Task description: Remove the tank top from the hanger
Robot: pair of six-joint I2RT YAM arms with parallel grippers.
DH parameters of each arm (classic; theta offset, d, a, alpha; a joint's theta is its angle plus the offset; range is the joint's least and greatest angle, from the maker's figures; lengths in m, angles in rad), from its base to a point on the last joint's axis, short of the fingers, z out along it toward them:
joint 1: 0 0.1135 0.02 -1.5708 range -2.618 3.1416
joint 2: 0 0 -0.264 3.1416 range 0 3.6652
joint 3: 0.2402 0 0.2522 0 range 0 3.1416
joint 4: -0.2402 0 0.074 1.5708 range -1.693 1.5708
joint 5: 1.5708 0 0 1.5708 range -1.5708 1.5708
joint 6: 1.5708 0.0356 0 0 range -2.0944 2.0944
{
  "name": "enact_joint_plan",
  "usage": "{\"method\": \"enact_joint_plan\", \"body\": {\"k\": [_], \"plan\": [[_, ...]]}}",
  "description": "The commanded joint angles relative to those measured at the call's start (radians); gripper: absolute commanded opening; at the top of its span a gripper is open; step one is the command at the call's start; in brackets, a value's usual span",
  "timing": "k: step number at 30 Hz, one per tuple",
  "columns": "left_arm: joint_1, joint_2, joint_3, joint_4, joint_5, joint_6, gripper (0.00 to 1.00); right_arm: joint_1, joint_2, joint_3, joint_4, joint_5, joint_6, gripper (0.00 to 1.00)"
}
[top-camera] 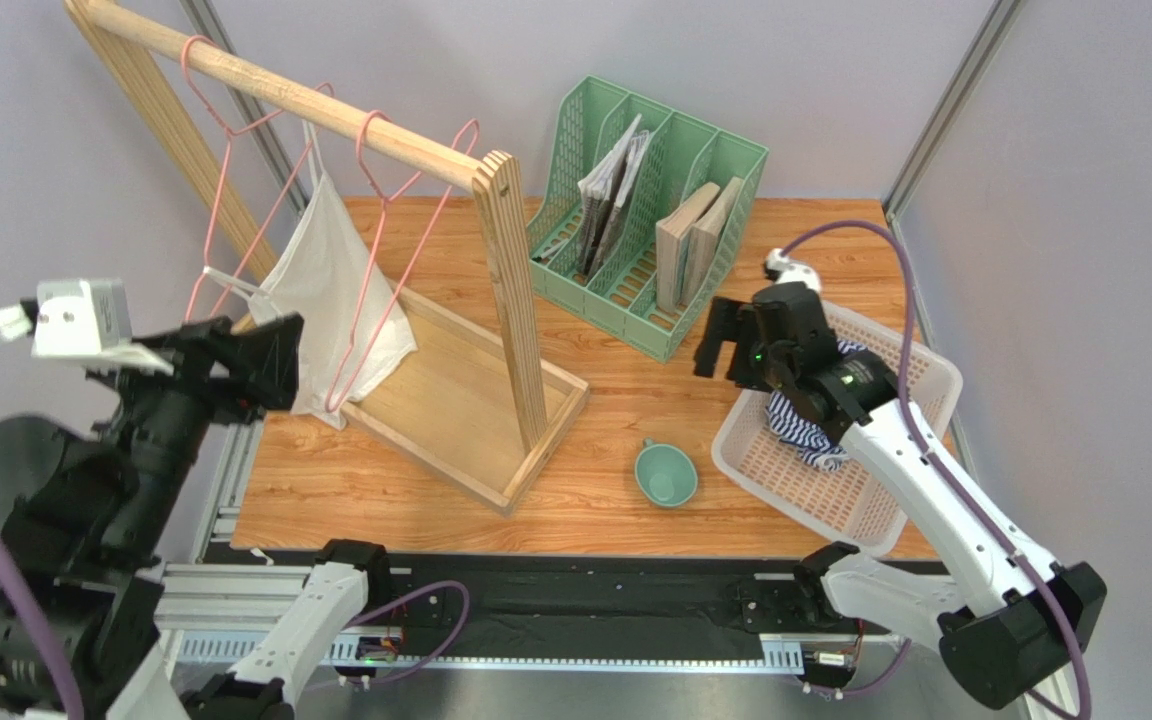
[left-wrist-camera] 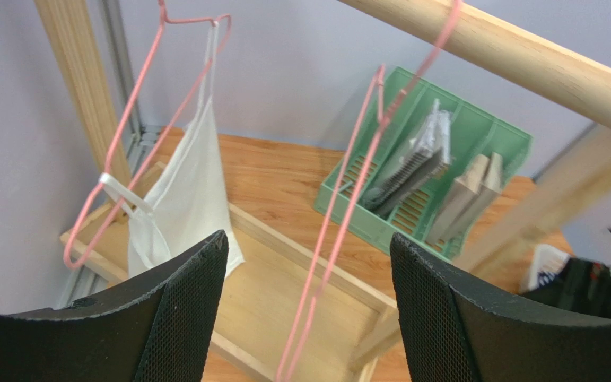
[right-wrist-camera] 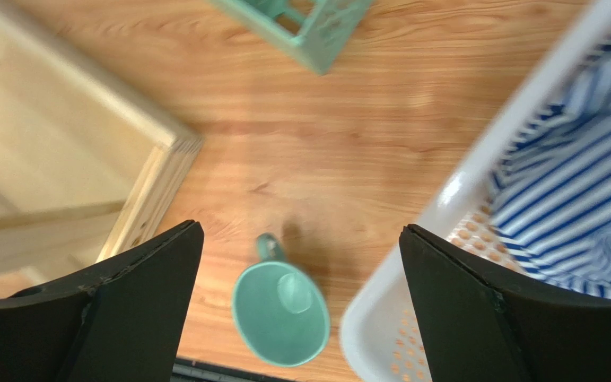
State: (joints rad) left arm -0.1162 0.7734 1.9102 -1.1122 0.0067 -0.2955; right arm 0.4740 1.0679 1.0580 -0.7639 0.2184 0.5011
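My top camera, above and behind the rig, takes in rack [top-camera: 515,285] and mug [top-camera: 665,473]; left wrist faces the rack close up, right wrist looks straight down on the mug.

Table [top-camera: 612,393], left to right:
- Rack [top-camera: 462,393] at left; tank top [top-camera: 330,293] on the left hanger [left-wrist-camera: 135,95] on its rail [top-camera: 297,98] — second hanger [left-wrist-camera: 339,203] just right of it.
- File organizer [top-camera: 642,210] behind, right of the rack.
- Cup [top-camera: 666,474] in front, between rack base and basket [top-camera: 838,518].
- Basket at the right edge — striped cloth [top-camera: 815,423] in it.
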Motion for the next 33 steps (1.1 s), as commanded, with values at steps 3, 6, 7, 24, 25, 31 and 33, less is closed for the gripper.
{"method": "enact_joint_plan", "body": {"k": [3, 6, 7, 24, 25, 31, 33], "plan": [[0.003, 0.295, 0.145, -0.034, -0.356, 0.07, 0.8, 0.118, 0.017, 0.051, 0.121, -0.132, -0.065, 1.0], [0.033, 0.345, 0.142, -0.003, -0.43, 0.079, 0.8, 0.12, -0.019, 0.034, 0.135, -0.157, -0.091, 1.0], [0.064, 0.354, 0.13, 0.011, -0.432, 0.081, 0.8, 0.12, -0.045, 0.03, 0.135, -0.16, -0.099, 1.0], [0.454, 0.357, -0.094, 0.161, -0.104, 0.226, 0.76, 0.118, -0.172, -0.012, 0.17, -0.346, -0.136, 1.0], [0.463, 0.368, -0.092, 0.157, -0.096, 0.223, 0.75, 0.118, -0.178, -0.012, 0.169, -0.35, -0.136, 1.0], [0.512, 0.406, -0.131, 0.195, -0.014, 0.21, 0.75, 0.118, -0.223, -0.032, 0.19, -0.375, -0.141, 1.0], [0.523, 0.412, -0.16, 0.221, -0.037, 0.21, 0.76, 0.12, -0.23, -0.036, 0.195, -0.381, -0.141, 1.0]]}}
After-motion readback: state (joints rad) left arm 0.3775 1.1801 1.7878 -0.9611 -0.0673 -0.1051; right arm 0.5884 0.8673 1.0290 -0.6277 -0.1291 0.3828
